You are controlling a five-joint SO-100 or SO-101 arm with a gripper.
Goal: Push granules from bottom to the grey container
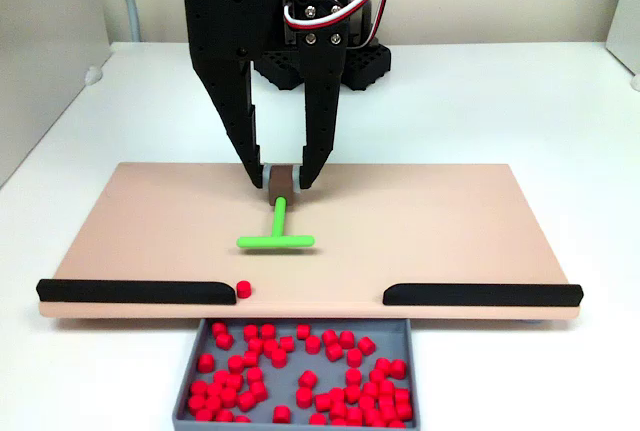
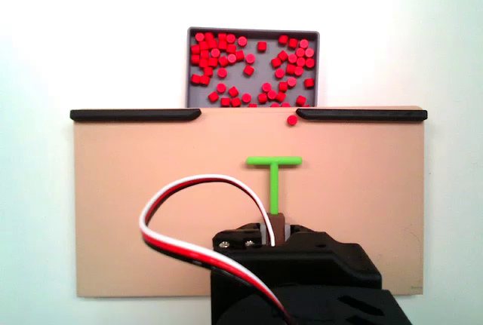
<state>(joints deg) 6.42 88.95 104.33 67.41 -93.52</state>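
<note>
Currently, tabletop (image 1: 500, 91): white, carrying a beige board (image 1: 420, 221).
Jaws: gripper (image 1: 284, 180) closed on the green pusher (image 1: 276, 237).
Granules (image 1: 300, 366): heaped in the grey container (image 1: 190, 381); one granule (image 1: 243, 290) left beside a black bar (image 1: 130, 291).

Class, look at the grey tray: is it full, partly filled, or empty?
Partly filled. The grey tray holds many red granules in one scattered layer, with bare grey floor between them. One stray granule sits on the beige board.
</note>
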